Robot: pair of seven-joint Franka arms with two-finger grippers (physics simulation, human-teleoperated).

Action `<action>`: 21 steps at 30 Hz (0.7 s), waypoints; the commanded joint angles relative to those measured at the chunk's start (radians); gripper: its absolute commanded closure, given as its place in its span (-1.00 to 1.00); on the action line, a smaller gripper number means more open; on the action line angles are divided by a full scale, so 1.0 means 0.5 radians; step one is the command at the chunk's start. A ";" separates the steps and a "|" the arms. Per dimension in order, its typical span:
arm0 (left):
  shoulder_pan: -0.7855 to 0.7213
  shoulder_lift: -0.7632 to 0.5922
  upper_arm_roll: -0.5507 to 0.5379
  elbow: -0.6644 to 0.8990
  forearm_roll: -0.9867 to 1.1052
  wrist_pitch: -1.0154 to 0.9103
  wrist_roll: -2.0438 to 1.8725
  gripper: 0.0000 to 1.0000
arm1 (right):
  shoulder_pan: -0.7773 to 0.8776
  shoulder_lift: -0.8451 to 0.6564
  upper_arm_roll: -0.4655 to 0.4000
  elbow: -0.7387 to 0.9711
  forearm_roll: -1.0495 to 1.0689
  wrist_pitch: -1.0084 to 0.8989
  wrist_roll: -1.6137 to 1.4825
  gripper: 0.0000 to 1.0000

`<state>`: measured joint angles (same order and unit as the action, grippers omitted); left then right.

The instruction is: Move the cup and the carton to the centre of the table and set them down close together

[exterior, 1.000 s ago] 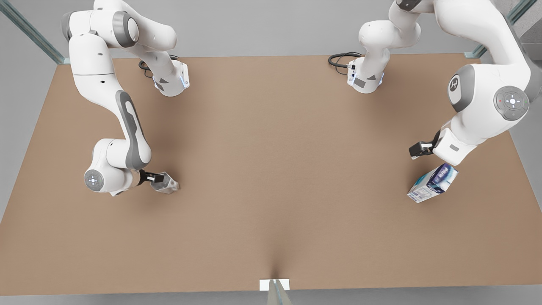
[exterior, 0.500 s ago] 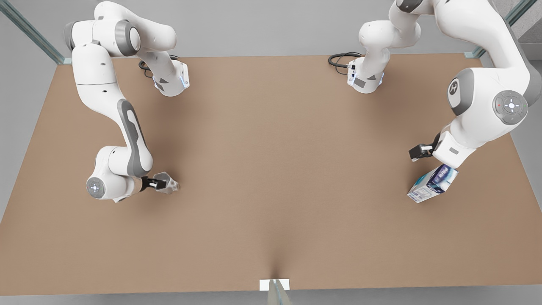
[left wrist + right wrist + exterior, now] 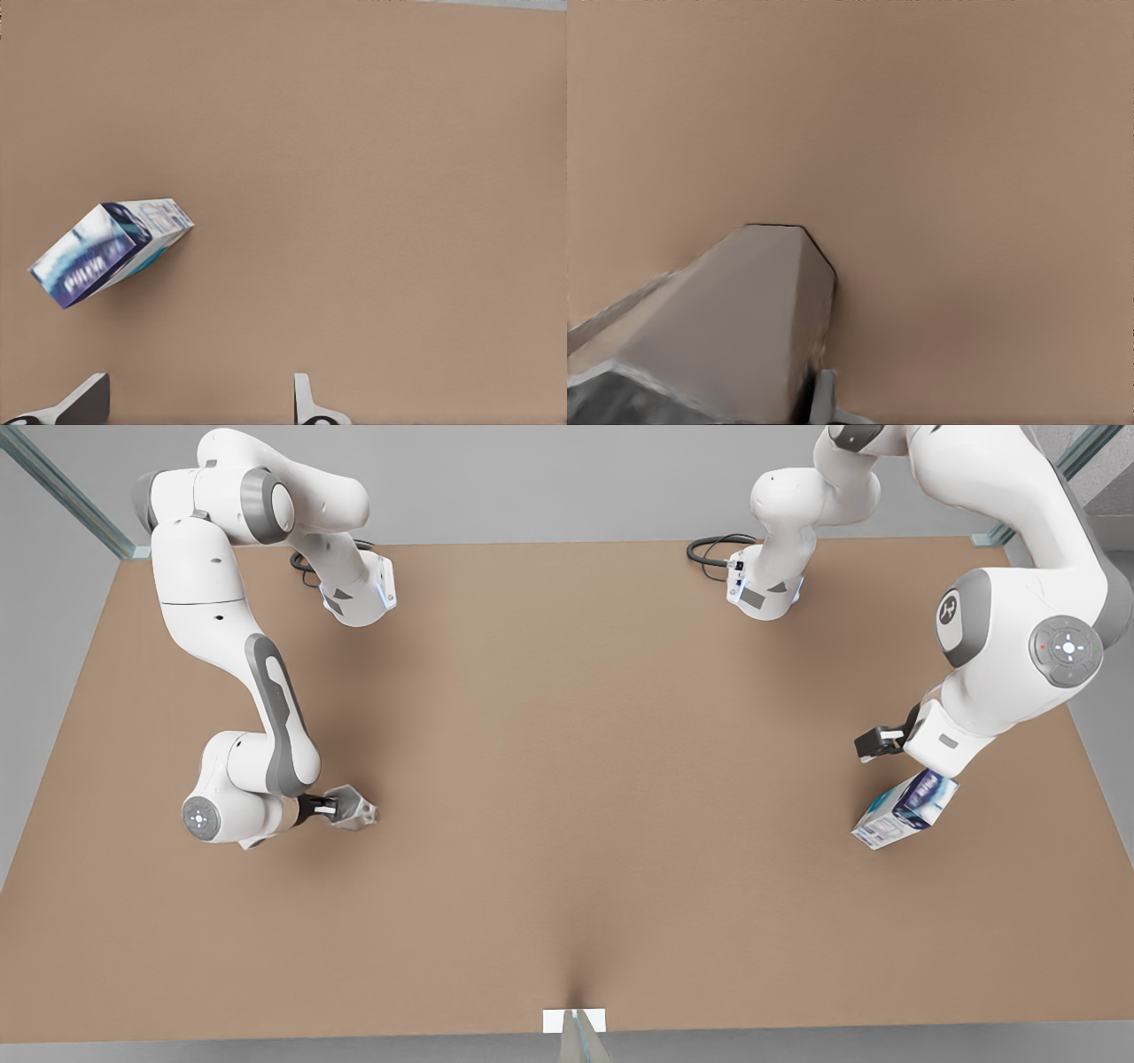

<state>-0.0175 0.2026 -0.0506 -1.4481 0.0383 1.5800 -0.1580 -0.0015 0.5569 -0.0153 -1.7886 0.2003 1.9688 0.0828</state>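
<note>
Right end effector (image 3: 335,809) sunk at cup (image 3: 353,810); left end effector (image 3: 195,403) above carton (image 3: 904,809).

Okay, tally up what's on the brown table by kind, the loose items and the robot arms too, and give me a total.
Cups: 1, the cup, pale grey, at the right gripper on the front view's left.
Cartons: 1, the carton, white and teal, near the left gripper, whose fingers are open, on the front view's right.
Robot arms: 2.
Total: 4, all on the table.
</note>
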 commanded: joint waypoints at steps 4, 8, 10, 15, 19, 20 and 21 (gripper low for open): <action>0.001 0.000 0.000 0.000 0.000 -0.003 0.003 -1.00 | 0.000 0.000 0.000 0.000 -0.017 -0.004 -0.003 0.57; 0.001 0.000 0.000 0.000 0.000 -0.003 0.003 -1.00 | 0.006 -0.012 0.061 0.092 -0.014 -0.090 -0.003 0.57; 0.001 0.000 0.000 0.000 0.000 -0.003 0.003 -1.00 | 0.009 -0.018 0.126 0.126 -0.020 -0.106 -0.003 0.57; 0.001 0.000 0.000 0.000 0.000 -0.006 0.003 -1.00 | 0.589 0.276 0.197 0.785 -0.005 -0.155 -0.046 0.57; 0.001 -0.003 0.000 0.000 0.000 -0.006 0.003 -1.00 | 1.255 0.620 -0.279 1.264 0.363 -0.158 0.037 0.57; 0.004 0.000 0.000 0.000 0.000 -0.006 0.003 -1.00 | 1.353 0.656 -0.356 1.307 0.422 -0.158 0.064 0.57; 0.004 -0.003 0.000 0.000 0.000 -0.006 0.003 -1.00 | 1.402 0.666 -0.359 1.310 0.467 -0.173 0.092 0.57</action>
<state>-0.0147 0.2010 -0.0514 -1.4481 0.0382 1.5769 -0.1565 0.7212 0.8935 -0.2146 -1.1314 0.4504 1.8791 0.1387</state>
